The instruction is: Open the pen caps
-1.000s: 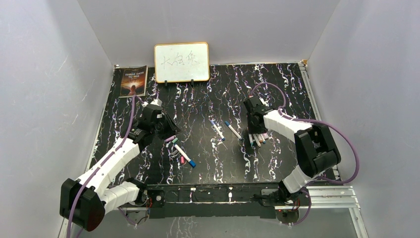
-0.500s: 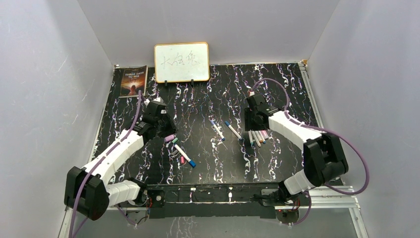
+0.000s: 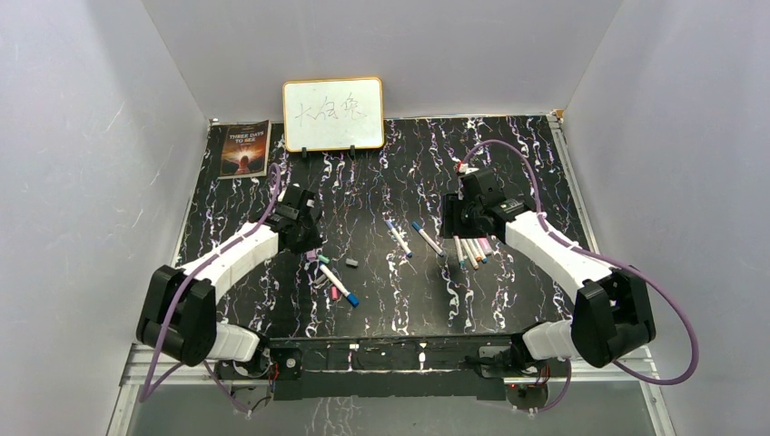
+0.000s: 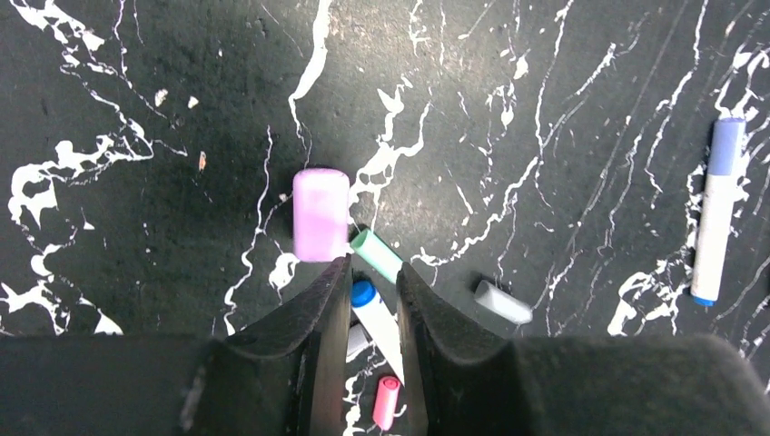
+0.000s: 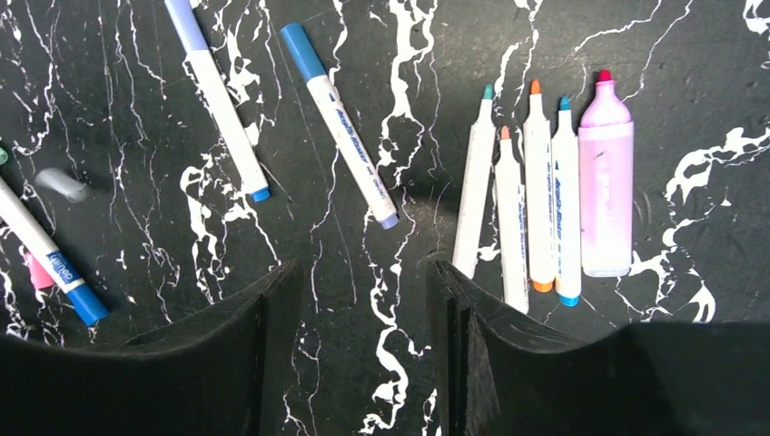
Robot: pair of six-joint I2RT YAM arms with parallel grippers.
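We see the left gripper (image 4: 373, 275) with its jaws a narrow slit apart and empty, just near of a pink cap (image 4: 320, 213) and a teal cap (image 4: 377, 254) lying loose left of centre. The right gripper (image 5: 363, 271) stands well apart and empty, near a row of uncapped markers (image 5: 538, 200) on the right, with two capped pens (image 5: 340, 125) just left of them.

The whiteboard (image 3: 332, 113) stands at the back of the table (image 3: 508, 154), with a book (image 3: 245, 148) just left of it. Before the whiteboard lie loose caps (image 3: 313, 254) and one pen (image 3: 338, 284). Two pens (image 3: 397, 237) lie before it to the right, and a row of pens (image 3: 472, 250) farther right.
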